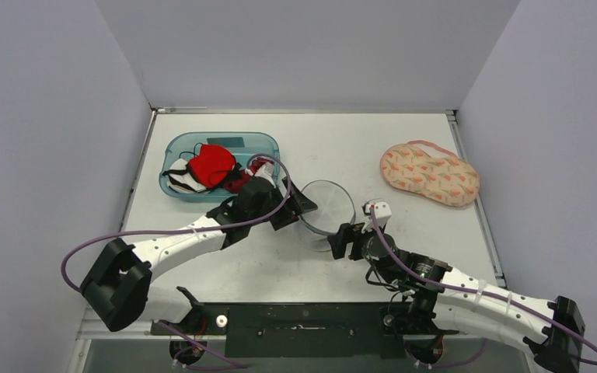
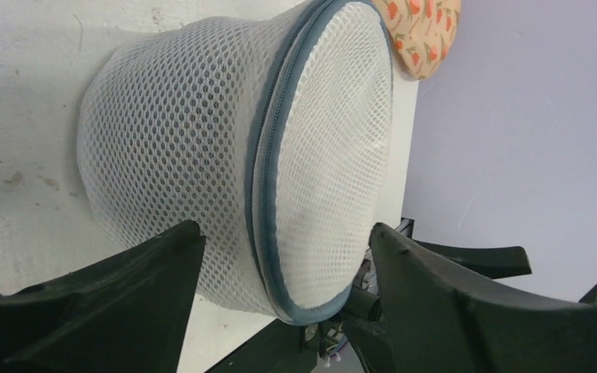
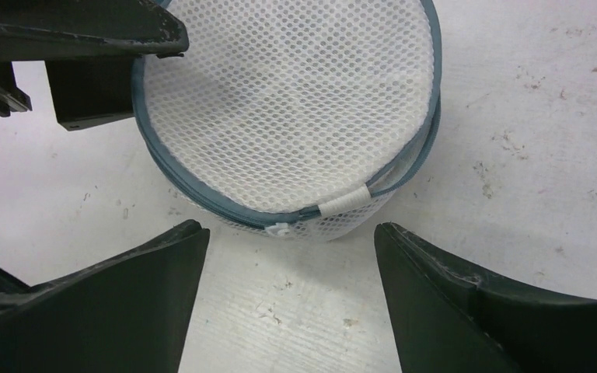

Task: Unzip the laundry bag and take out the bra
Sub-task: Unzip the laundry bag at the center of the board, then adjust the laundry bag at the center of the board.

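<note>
- Top view: we see the laundry bag (image 1: 326, 203) between the left end effector (image 1: 301, 210) and right end effector (image 1: 342, 235), close to both.
- Left wrist: fingers apart; bag straight ahead.
- Right wrist: fingers apart, empty; zipper pull (image 3: 280, 230) just ahead, centred, so we judge this arm nearer.

Your left end effector (image 1: 295, 210) and right end effector (image 1: 344, 239) hem the laundry bag (image 1: 326, 205); bare bench (image 1: 357, 148) lies open toward the floral padded item (image 1: 429, 172), blue bin (image 1: 172, 148) blocking left.

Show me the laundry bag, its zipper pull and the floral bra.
laundry bag (image 1: 328, 203), top view, middle of its mesh lid.
zipper pull (image 3: 280, 229), right wrist view, white tab at the near rim.
floral bra (image 1: 429, 174), top view, middle of the padding.
</note>
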